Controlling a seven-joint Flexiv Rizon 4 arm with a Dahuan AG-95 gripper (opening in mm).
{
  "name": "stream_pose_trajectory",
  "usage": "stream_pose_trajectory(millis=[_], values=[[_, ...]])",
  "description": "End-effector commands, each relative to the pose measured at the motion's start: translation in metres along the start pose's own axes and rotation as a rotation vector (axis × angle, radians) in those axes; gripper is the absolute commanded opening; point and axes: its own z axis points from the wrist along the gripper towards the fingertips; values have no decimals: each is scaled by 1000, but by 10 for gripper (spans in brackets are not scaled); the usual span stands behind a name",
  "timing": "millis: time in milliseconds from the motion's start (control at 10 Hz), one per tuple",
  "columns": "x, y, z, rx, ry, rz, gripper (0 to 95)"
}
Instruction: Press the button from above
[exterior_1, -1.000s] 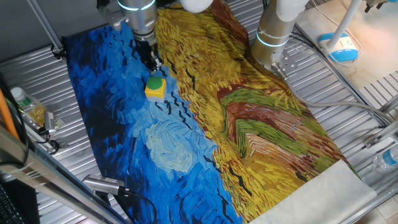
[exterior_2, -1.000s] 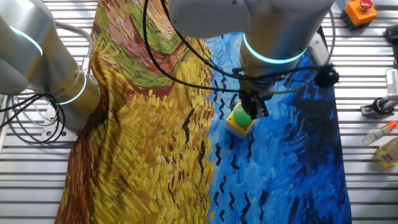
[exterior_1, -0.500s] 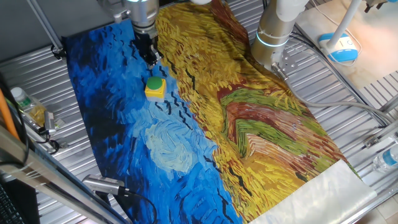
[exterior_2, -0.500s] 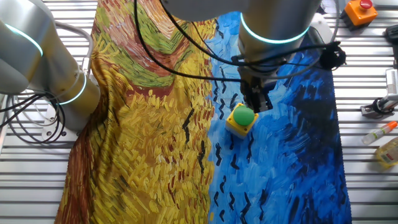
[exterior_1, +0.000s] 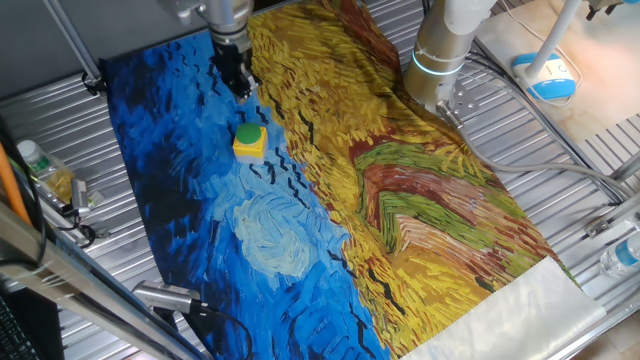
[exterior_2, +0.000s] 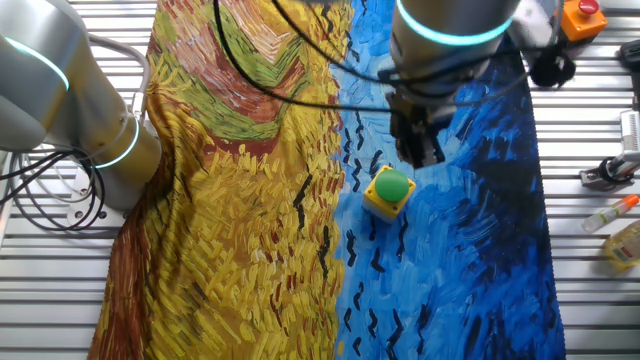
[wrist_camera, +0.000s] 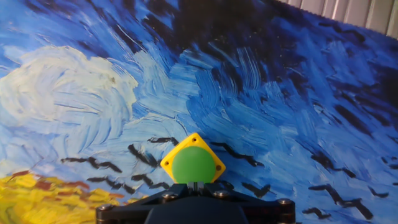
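Your worktop (exterior_1: 560, 160) carries a painted cloth (exterior_1: 400, 200); the button (exterior_1: 250, 140) sits upright on its blue part, cap exposed for pressing. The pincer (exterior_1: 239, 86) hangs above it, apart; its jaws are shut.

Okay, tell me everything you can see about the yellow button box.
The button is a small yellow square box, plastic by the look, with a round green cap on top and dark screw dots at its corners. It sits upright on the blue part of the painted cloth, near the yellow part. The gripper hangs above it, not touching; only the cloth touches it.
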Motion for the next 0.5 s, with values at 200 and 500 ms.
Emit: stream_pose_trajectory(millis=[200, 500], values=[[-2, 3, -7, -9, 9, -23, 0], [-2, 3, -9, -17, 4, -37, 0]])
